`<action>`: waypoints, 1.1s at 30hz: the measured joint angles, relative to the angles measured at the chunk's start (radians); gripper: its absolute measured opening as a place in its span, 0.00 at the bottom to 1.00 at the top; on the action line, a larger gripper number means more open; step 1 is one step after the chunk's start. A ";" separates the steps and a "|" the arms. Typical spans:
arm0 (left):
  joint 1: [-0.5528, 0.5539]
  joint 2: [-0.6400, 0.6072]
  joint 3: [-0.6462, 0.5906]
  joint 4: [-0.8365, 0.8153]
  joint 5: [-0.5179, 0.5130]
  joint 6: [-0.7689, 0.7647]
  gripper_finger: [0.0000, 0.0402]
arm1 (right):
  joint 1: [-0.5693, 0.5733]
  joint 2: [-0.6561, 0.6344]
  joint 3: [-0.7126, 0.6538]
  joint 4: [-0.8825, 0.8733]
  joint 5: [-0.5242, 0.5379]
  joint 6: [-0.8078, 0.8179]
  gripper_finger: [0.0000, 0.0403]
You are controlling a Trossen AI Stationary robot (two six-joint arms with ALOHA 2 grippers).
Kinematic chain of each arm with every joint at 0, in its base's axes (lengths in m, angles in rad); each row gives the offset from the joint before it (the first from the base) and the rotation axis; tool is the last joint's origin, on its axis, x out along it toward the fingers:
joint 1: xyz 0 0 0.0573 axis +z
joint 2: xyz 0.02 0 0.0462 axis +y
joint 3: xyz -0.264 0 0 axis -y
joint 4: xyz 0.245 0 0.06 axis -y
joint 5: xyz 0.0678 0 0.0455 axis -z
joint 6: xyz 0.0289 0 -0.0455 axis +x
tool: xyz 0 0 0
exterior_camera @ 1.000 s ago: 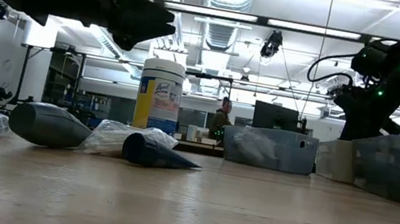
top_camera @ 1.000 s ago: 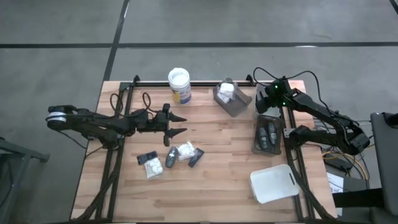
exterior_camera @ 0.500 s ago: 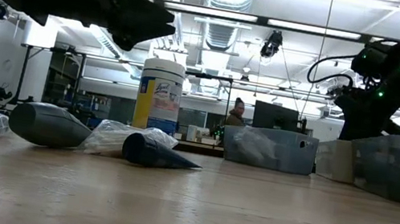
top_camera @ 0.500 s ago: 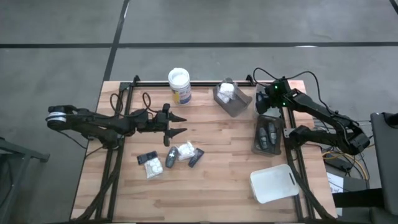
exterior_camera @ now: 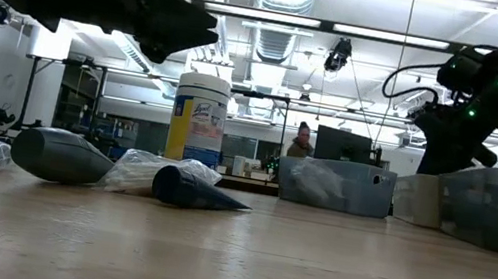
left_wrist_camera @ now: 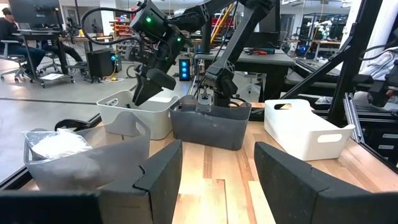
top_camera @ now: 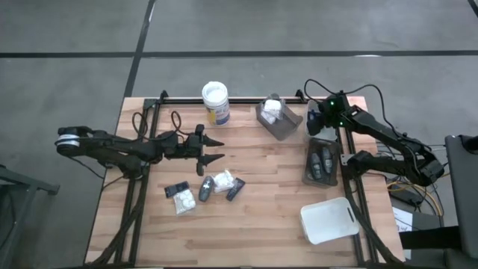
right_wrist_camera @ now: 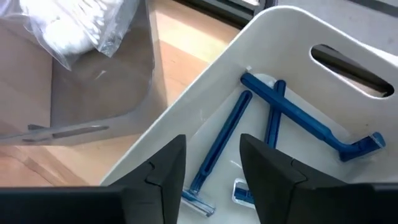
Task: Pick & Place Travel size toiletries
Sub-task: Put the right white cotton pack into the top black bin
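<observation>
Hovering right gripper (right_wrist_camera: 211,171), fingers spread and empty, above white bin (right_wrist_camera: 186,134) of blue razors (right_wrist_camera: 298,118) near tabletop's far right corner, likely post-drop.

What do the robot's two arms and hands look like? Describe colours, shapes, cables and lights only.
Both arms are dark and slender, with jointed segments. The left hand ends in two pointed, tapering dark fingers; a pale band rings the arm's elbow. The right hand has green lights near the wrist, with black cables looping along the arm.

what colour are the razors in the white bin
Blue razors, lying in the white bin; clearest in the right wrist view.
</observation>
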 joint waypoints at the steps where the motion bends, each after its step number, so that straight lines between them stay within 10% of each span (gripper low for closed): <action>1: 0.000 0.000 0.000 0.000 0.000 0.000 0.51 | 0.000 0.000 0.000 0.009 -0.008 0.000 0.34; 12: 0.000 0.000 0.000 0.000 0.000 0.000 0.51 | 0.000 -0.001 0.000 0.191 -0.334 -0.004 0.24; 33: 0.000 0.000 0.000 -0.006 0.000 0.000 0.51 | 0.295 -0.001 -0.003 0.340 -0.336 0.067 0.17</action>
